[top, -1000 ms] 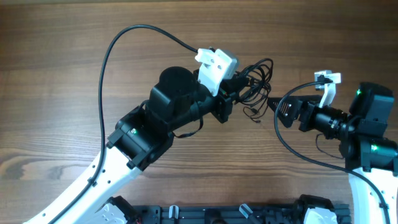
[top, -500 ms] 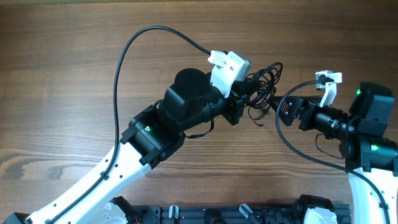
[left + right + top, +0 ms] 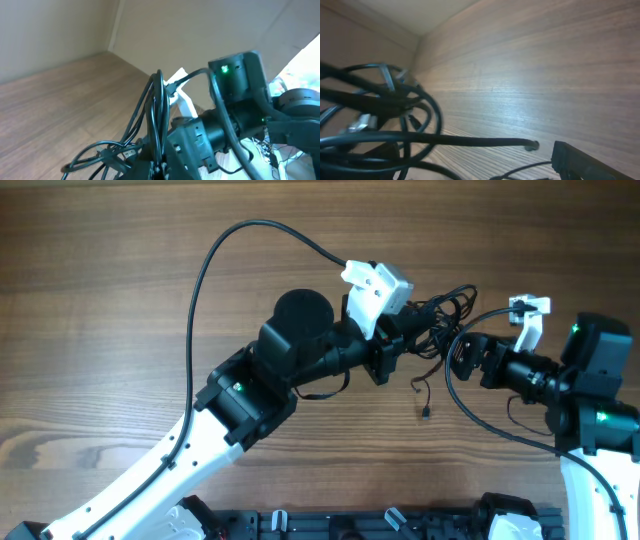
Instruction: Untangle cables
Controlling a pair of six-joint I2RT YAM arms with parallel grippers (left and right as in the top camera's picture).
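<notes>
Above the wooden table [image 3: 110, 290], the left gripper [image 3: 407, 336] is clamped shut on the tangled black cables [image 3: 442, 308] and holds the bundle raised, right of centre. One strand [image 3: 422, 385] hangs down from the bundle and ends in a small plug [image 3: 425, 413]. Just right of the tangle, the right gripper [image 3: 456, 352] stands wide open, facing the loops.

tangled black cables [image 3: 370, 102], wooden table [image 3: 545, 65] behind
</notes>
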